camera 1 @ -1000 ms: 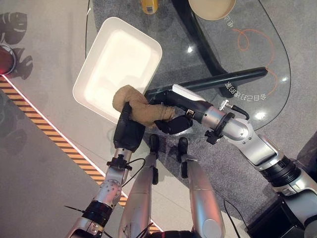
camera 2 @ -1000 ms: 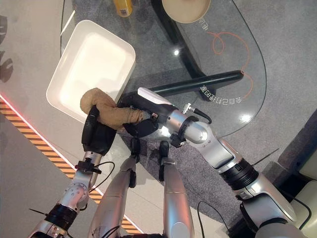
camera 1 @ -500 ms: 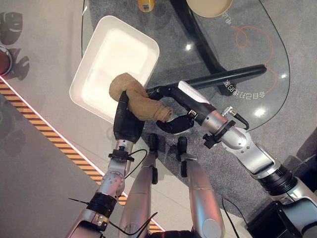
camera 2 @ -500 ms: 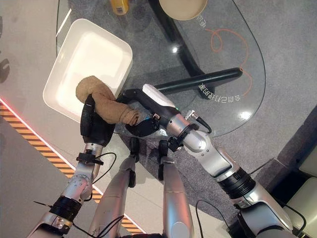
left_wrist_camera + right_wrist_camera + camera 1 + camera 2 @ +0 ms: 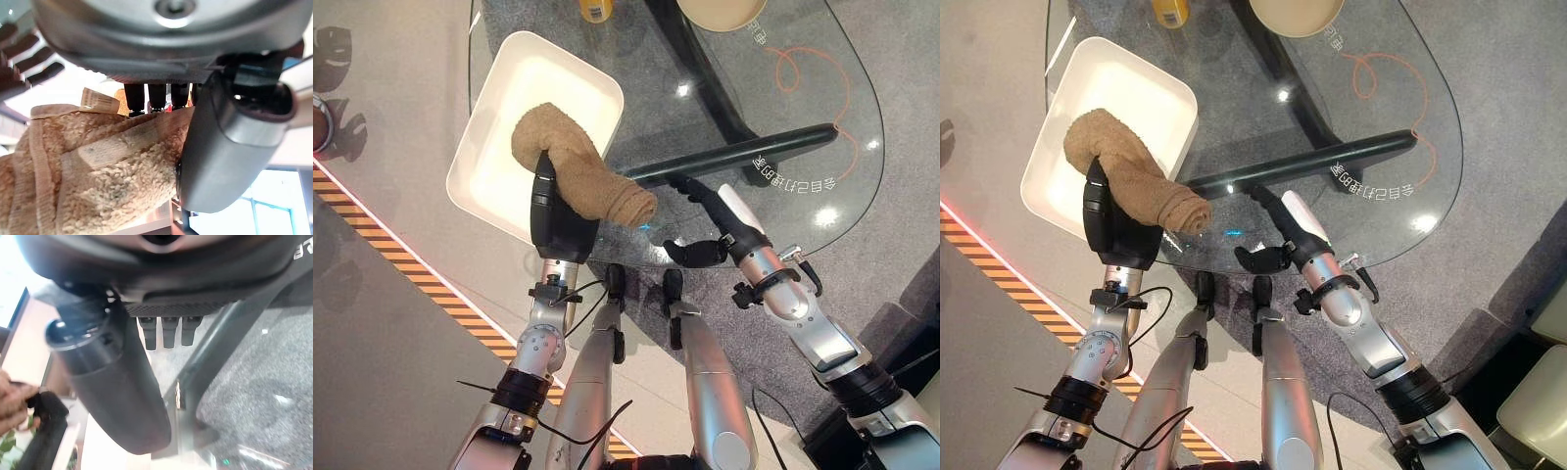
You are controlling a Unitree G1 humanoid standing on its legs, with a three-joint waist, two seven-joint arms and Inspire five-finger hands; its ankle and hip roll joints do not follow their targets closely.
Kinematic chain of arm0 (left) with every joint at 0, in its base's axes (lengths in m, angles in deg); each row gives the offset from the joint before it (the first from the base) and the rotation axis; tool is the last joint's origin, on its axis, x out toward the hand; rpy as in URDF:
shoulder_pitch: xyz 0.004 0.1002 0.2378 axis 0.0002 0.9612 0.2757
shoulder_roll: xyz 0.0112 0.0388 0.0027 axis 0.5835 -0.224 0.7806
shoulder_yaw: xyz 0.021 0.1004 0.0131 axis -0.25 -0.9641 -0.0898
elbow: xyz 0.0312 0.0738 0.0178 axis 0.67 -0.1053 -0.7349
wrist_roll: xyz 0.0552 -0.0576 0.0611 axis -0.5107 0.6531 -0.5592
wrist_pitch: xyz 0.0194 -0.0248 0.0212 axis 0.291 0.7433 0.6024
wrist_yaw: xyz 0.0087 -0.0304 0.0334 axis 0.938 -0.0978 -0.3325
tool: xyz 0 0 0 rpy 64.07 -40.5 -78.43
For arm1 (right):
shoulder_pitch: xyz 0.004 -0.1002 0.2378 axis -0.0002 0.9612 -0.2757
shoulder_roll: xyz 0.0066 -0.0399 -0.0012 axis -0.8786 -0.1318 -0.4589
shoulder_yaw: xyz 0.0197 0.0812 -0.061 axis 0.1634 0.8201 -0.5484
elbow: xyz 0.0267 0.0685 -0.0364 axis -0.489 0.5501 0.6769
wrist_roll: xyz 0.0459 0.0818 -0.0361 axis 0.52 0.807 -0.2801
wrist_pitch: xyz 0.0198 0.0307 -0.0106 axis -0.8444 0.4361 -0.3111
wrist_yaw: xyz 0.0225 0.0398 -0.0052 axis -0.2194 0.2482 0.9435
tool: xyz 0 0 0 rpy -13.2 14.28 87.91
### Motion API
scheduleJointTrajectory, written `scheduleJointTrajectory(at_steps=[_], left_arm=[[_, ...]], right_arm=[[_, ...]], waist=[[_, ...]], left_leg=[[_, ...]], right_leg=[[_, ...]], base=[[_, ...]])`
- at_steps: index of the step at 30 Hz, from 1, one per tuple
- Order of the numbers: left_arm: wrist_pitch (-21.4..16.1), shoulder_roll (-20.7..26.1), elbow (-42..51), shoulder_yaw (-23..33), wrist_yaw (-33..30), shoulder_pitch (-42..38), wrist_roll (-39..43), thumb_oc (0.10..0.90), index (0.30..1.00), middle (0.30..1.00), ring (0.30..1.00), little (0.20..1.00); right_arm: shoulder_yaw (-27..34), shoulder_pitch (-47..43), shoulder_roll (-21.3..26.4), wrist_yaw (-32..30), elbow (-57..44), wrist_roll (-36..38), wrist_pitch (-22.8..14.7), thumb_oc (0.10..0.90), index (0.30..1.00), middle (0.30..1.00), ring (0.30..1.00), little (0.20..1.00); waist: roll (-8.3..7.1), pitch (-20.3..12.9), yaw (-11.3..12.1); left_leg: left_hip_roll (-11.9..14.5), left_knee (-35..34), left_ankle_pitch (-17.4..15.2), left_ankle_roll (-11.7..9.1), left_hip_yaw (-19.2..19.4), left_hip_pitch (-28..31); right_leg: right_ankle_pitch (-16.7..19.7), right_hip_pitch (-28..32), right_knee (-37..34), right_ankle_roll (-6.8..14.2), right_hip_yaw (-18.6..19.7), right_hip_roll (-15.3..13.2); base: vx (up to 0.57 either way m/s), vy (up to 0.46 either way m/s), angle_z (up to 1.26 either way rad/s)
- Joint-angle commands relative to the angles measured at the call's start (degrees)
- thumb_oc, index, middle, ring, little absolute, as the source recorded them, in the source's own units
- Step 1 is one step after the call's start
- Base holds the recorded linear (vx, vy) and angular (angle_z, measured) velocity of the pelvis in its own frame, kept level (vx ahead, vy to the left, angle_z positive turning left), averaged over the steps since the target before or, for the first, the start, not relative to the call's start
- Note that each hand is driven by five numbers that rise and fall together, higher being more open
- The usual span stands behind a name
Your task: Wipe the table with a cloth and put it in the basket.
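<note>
Left eye view: one cloth (image 5: pixel 578 176), one basket (image 5: pixel 499 117), two hands.

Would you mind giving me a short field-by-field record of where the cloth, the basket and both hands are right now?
cloth: brown cloth, bunched, held up over the near edge of the basket
basket: white basket on the glass table
left hand: left hand curled round the cloth
right hand: right hand over the near table edge, fingers straight, holding nothing
other items: bowl and yellow bottle at the far side
</note>
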Motion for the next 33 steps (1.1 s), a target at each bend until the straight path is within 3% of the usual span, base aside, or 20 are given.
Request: scheduleJointTrajectory(at_steps=[1, 8, 12, 14, 19, 25, 31, 33], left_arm=[[-5.6, 1.0, 11.1, 5.4, 5.4, -2.8, -5.0, 0.1, 0.3, 0.3, 0.3, 0.2], [-13.0, 3.2, 10.1, 9.6, 0.8, -3.2, -9.2, 0.1, 0.3, 0.3, 0.3, 0.2], [-18.5, 5.5, 6.1, 11.9, -6.4, -5.4, -16.0, 0.1, 0.3, 0.3, 0.3, 0.2], [-19.3, 6.2, 4.5, 12.3, -7.7, -5.9, -16.8, 0.1, 0.3, 0.3, 0.3, 0.2], [-24.8, 10.1, -4.0, 13.1, -18.5, -9.3, -29.0, 0.1, 0.3, 0.3, 0.3, 0.2], [-25.4, 16.4, -13.1, 11.7, -34.6, -15.9, -45.5, 0.1, 0.3, 0.3, 0.3, 0.2], [-21.9, 21.5, -19.5, 9.7, -43.4, -21.1, -52.2, 0.1, 0.3, 0.3, 0.3, 0.2], [-20.3, 23.0, -21.5, 8.2, -48.5, -22.7, -57.8, 0.1, 0.3, 0.3, 0.3, 0.2]], right_arm=[[2.7, -0.7, -0.5, -0.9, -6.1, 1.5, -6.1, 0.8, 0.9, 0.9, 0.9, 0.9], [3.4, 0.3, -0.1, 0.7, -5.3, 1.8, -5.9, 0.8, 0.9, 0.9, 0.9, 0.9], [2.8, -0.6, 0.2, 1.8, -3.9, 2.6, -5.0, 0.8, 0.9, 0.9, 0.9, 0.9], [2.4, -0.9, 0.3, 2.0, -3.5, 2.8, -4.6, 0.8, 0.9, 0.9, 0.9, 0.9], [0.2, -3.7, 1.6, 2.5, -0.7, 4.5, -3.4, 0.8, 0.9, 0.9, 0.9, 0.9], [-2.5, -7.9, 3.5, 3.0, 2.4, 8.0, -1.9, 0.8, 0.9, 0.9, 0.9, 0.9], [-4.9, -12.1, 5.1, 3.3, 5.0, 11.0, -0.4, 0.8, 0.9, 0.9, 0.9, 0.9], [-5.8, -13.1, 5.5, 3.5, 5.4, 11.6, 0.6, 0.8, 0.9, 0.9, 0.9, 0.9]], waist=[[-0.69, -1.6, 0.4], [0.33, -1.6, 0.4], [0.93, -1.6, 0.3], [1.04, -1.6, 0.2], [1.45, -1.6, 0.1], [1.97, -1.6, -0.3], [2.21, -1.6, -0.7], [2.23, -1.6, -0.9]], left_leg=[[-1.7, 8.8, -7.5, 1.7, 0.6, -1.2], [-1.8, 9.3, -7.5, 1.6, 0.4, -1.6], [-1.9, 9.8, -7.5, 1.6, 0.6, -2.5], [-1.9, 10.3, -8.0, 1.6, 0.6, -2.5], [-1.8, 11.3, -8.2, 1.5, 1.1, -4.0], [-1.7, 12.6, -8.4, 1.6, 1.7, -5.8], [-1.6, 13.2, -8.1, 1.7, 2.6, -8.0], [-1.6, 13.2, -8.0, 1.8, 2.9, -8.5]], right_leg=[[5.4, 3.3, -9.3, 2.6, -0.5, 1.2], [5.1, 3.0, -9.0, 2.5, -0.5, 0.8], [5.0, 2.2, -8.7, 2.3, -0.4, 0.6], [4.6, 2.2, -8.4, 2.3, -0.3, 0.5], [4.7, 0.7, -8.2, 2.2, 0.1, 0.1], [5.2, -1.6, -7.8, 2.3, 0.5, -0.4], [6.2, -4.0, -8.2, 2.5, 1.0, -0.8], [6.4, -4.7, -8.2, 2.6, 1.1, -0.8]], base=[[0.02, 0.031, -0.01], [0.02, 0.054, -0.02], [0.02, 0.078, -0.01], [0.03, 0.073, -0.01], [0.03, 0.112, -0.02], [0.03, 0.102, -0.02], [0.01, 0.099, -0.02], [0.01, 0.087, 0.0]])
